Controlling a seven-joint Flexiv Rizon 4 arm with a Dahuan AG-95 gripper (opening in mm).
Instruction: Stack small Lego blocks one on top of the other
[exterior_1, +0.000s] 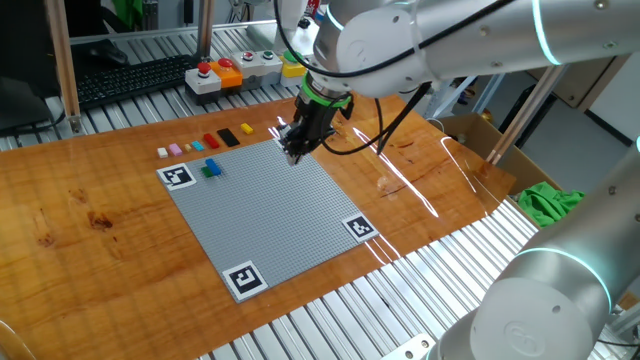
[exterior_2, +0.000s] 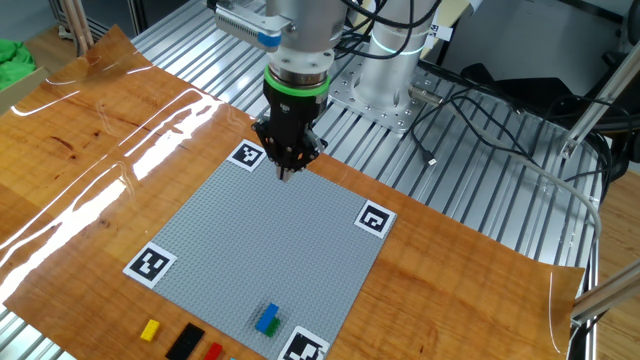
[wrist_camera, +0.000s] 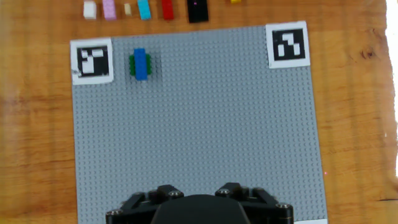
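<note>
Bricks here are tiny, hard plastic: light, stiff and smooth, so likely to skid or twist unless pinched squarely on two flat opposite sides, low enough to leave the studs free. A row of them lies on the wood just beyond the baseplate (wrist_camera: 199, 124) edge: white (wrist_camera: 90, 9), pink (wrist_camera: 109, 9), light blue (wrist_camera: 144, 9), red (wrist_camera: 167, 9), black (wrist_camera: 198, 10), with a yellow one (exterior_1: 276, 128) further along. On the plate near a corner marker (wrist_camera: 93, 60), a blue brick (wrist_camera: 141, 63) sits across a green one (wrist_camera: 133, 65), apparently already a stack. The gripper (exterior_1: 295, 150) hangs above the plate's far edge, well apart from all bricks; its fingertips look close together and empty in the fixed views, though I cannot tell for sure. Pressing one brick onto another should need firm, straight downward force.
</note>
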